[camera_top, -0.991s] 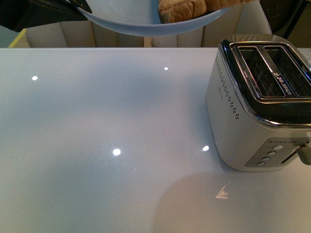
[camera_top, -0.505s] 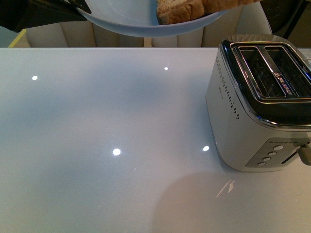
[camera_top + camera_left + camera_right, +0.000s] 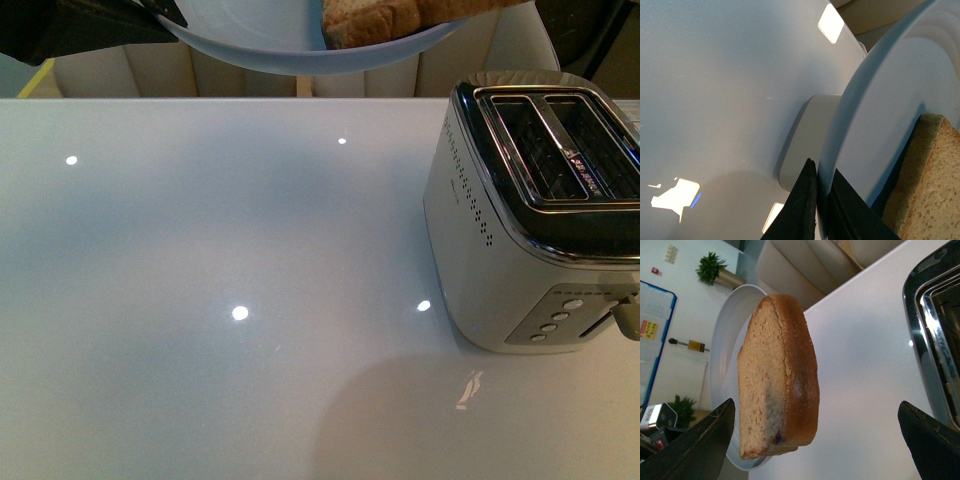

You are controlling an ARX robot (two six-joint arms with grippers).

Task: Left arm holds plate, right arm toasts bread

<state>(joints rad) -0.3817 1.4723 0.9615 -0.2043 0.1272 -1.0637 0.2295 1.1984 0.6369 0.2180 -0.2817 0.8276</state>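
The bread (image 3: 777,375) looked light, soft and crumbly, so I judged a gentle pinch across its flat faces the safest hold; it lay on the plate (image 3: 300,55), up at twelve o'clock above the bench (image 3: 200,300); I saw nothing else on the plate. My left arm (image 3: 822,174) had its jaws closed on the plate's rim; the right arm (image 3: 812,440) had its jaws spread wide either side of the slice, gripping nothing. The toaster (image 3: 520,230) stood at three o'clock; both its slots looked empty.
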